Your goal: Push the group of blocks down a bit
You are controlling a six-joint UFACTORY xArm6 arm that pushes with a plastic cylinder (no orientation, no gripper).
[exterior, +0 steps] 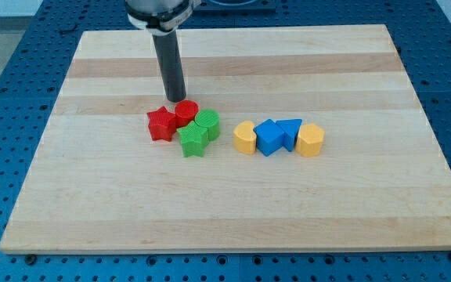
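Observation:
My tip [175,100] rests on the board just above a cluster of blocks, touching or nearly touching the red cylinder [186,113]. The cluster holds a red star [161,124], the red cylinder, a green cylinder [207,123] and a green star [194,141], all packed together left of the board's centre. A second row lies to the right: a yellow block [244,137], a blue block [268,138], a blue triangle [290,131] and a yellow block [310,140], touching side by side.
The wooden board [233,204] lies on a blue perforated table [14,70]. The arm's rod [169,63] rises to the view's top.

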